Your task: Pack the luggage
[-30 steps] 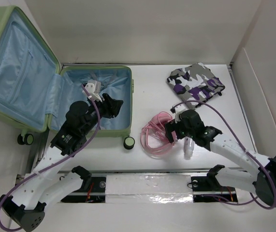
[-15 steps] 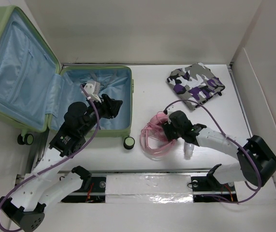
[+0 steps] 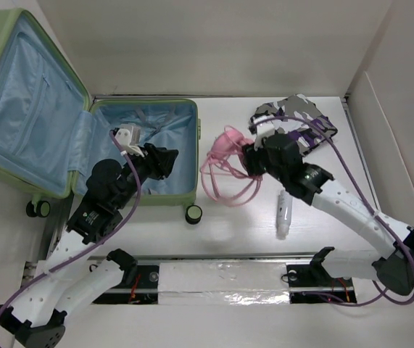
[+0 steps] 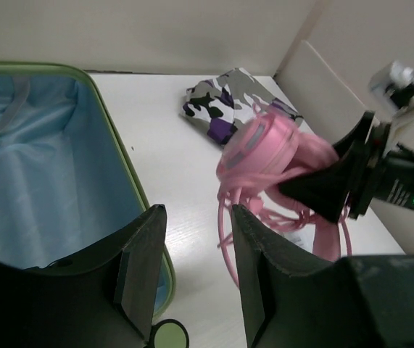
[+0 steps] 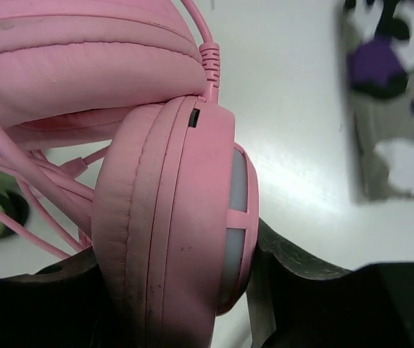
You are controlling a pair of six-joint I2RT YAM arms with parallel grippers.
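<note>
The light-green luggage lies open at the left, its blue-lined lower half facing up; its rim also shows in the left wrist view. My right gripper is shut on the pink headphones, held above the table just right of the suitcase. In the right wrist view an ear cup sits clamped between the jaws, with cable loops hanging. My left gripper is open and empty over the suitcase's lower half; the left wrist view shows the headphones ahead.
A purple camouflage pouch lies at the back right, also in the left wrist view. A white tube lies on the table right of centre. A suitcase wheel sticks out at the front. White walls close the back and right.
My right gripper has lifted the pink headphones off the table and carried them left and back toward the suitcase. The white tube stays behind. My left gripper shifted slightly left.
</note>
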